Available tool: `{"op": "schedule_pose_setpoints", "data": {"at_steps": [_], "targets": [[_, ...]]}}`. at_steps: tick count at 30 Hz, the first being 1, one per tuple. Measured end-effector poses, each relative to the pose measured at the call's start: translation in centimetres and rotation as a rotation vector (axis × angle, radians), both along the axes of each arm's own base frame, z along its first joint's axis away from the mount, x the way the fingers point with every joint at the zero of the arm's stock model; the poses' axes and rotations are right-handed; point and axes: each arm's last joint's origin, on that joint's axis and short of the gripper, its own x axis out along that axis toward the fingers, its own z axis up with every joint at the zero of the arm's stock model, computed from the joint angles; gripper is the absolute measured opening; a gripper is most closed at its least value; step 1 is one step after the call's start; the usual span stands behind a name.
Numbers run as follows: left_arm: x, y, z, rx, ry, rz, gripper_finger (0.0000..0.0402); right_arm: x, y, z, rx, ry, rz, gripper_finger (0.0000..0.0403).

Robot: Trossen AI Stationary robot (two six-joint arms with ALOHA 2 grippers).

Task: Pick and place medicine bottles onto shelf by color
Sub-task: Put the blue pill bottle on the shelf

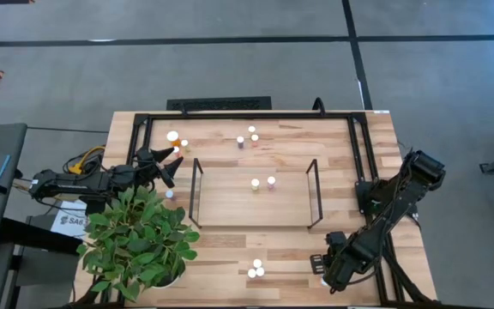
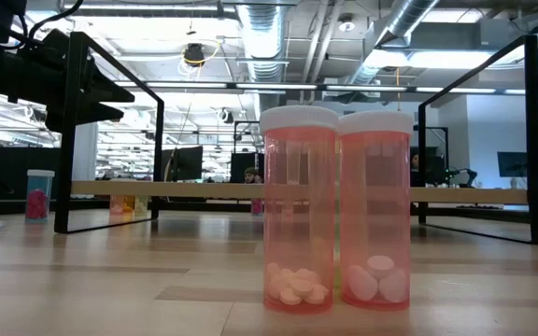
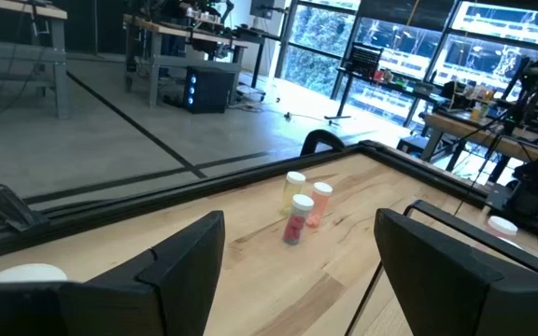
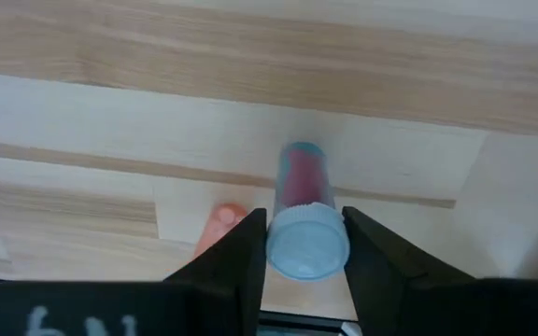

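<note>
Two orange bottles (image 2: 334, 210) nearest; right hand (image 4: 304, 245) pinching one blue bottle (image 4: 303, 224); left hand (image 3: 297, 271) spread.

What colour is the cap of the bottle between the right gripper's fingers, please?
White, on the bottle in the right gripper; right wrist view.

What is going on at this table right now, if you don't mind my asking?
A two-armed robot is sorting medicine bottles onto the shelf. The right gripper, at the table's near right corner, has its fingers closed around the white cap of a blue bottle. The left gripper hovers open beside the far left bottles. Two bottles stand on the shelf; others wait on the table.
</note>
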Motion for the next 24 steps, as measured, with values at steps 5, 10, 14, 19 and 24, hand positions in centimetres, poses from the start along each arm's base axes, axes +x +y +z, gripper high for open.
{"op": "schedule_pose_setpoints", "data": {"at_steps": [5, 10, 14, 19, 24], "targets": [[0.0, 0.0, 0.0, 0.000, 0.000, 0.000, 0.0265, 1.2, -0.4, 0.9, 0.015, -0.014, 0.020, 0.0149], [0.0, 0.0, 0.0, 0.000, 0.000, 0.000, 0.0265, 2.3, -1.2, 2.6, -0.009, -0.013, 0.051, 0.0146], [0.0, 0.0, 0.0, 0.000, 0.000, 0.000, 0.0265, 3.3, -2.0, 4.2, -0.031, 0.001, 0.062, 0.0147], [0.0, 0.0, 0.0, 0.000, 0.000, 0.000, 0.0265, 4.6, -3.1, 5.8, -0.031, -0.025, 0.099, 0.0147], [0.0, 0.0, 0.0, 0.000, 0.000, 0.000, 0.0265, 5.7, -4.0, 6.9, -0.027, -0.057, 0.133, 0.0146]]}}
